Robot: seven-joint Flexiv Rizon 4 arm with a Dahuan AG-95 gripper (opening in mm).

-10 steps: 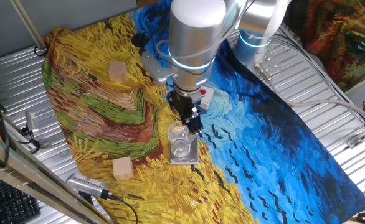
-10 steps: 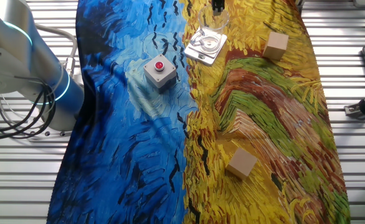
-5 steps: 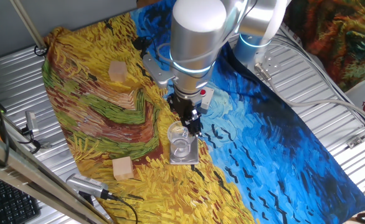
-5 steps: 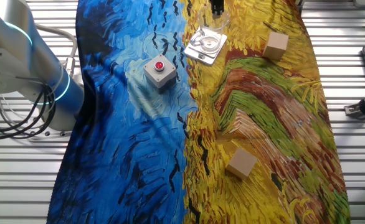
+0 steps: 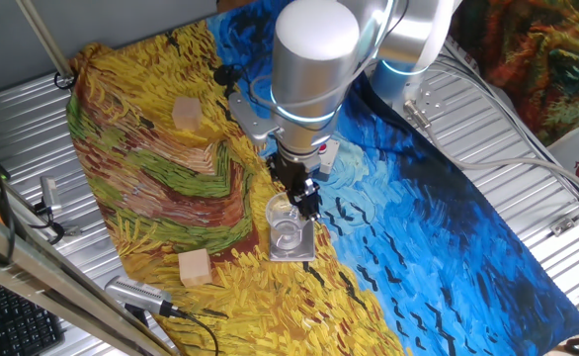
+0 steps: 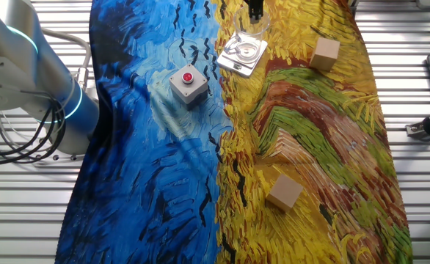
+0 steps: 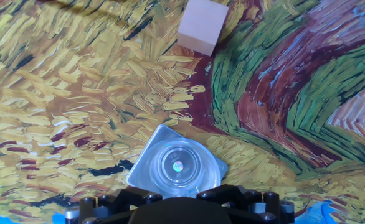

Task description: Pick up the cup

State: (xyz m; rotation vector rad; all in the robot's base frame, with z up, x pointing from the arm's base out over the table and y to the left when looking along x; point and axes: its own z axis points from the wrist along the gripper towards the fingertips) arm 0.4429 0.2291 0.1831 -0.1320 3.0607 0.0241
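The cup (image 5: 283,220) is a small clear tumbler. It stands upright on a flat square grey coaster plate (image 5: 304,252) near the middle of the painted cloth. My gripper (image 5: 307,203) hangs right over the cup's rim on the side towards the arm. Its dark fingers point down and stand wide apart, holding nothing. In the other fixed view the gripper (image 6: 255,9) is at the top edge, above the cup (image 6: 250,45). The hand view looks straight down into the cup (image 7: 178,166), with the gripper (image 7: 181,190) at the cup's near rim.
A grey box with a red button (image 5: 325,148) sits just behind the gripper. One wooden cube (image 5: 195,267) lies at the front left of the cloth and another (image 5: 186,113) at the far left. Cables and tools lie on the metal table at the left.
The arm has shifted very slightly downwards. The cup and plate have not moved.
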